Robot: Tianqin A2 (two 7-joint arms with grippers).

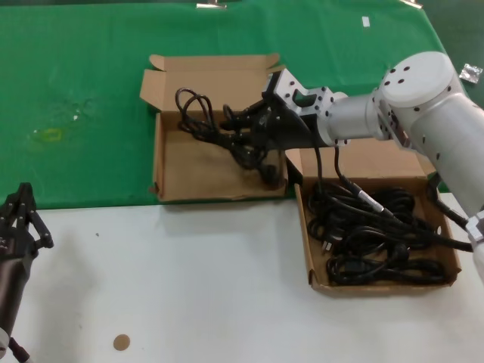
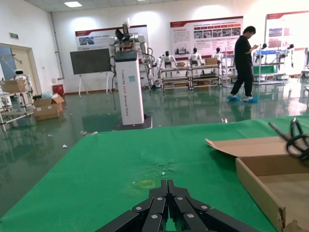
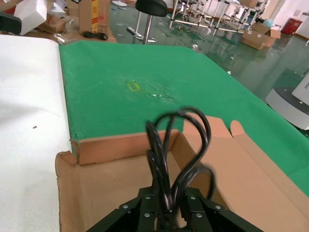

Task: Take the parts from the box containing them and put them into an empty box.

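Note:
My right gripper [image 1: 253, 134] is shut on a black power cord bundle [image 1: 198, 115] and holds it over the empty box [image 1: 170, 170], the wide cardboard tray with two lid ears on the green cloth. In the right wrist view the cord [image 3: 163, 145] loops out from between the fingers of the gripper [image 3: 169, 209], above the box floor [image 3: 104, 186]. The box containing the parts [image 1: 452, 261] stands to the right with several black cords [image 1: 374, 234] in it. My left gripper [image 1: 21, 203] is parked at the lower left, shut and empty [image 2: 167, 187].
A green cloth [image 1: 76, 91] covers the far half of the table; the near half is white [image 1: 189, 280]. A small brown disc [image 1: 121, 342] lies near the front edge. A clear packet [image 1: 470, 72] lies at the far right.

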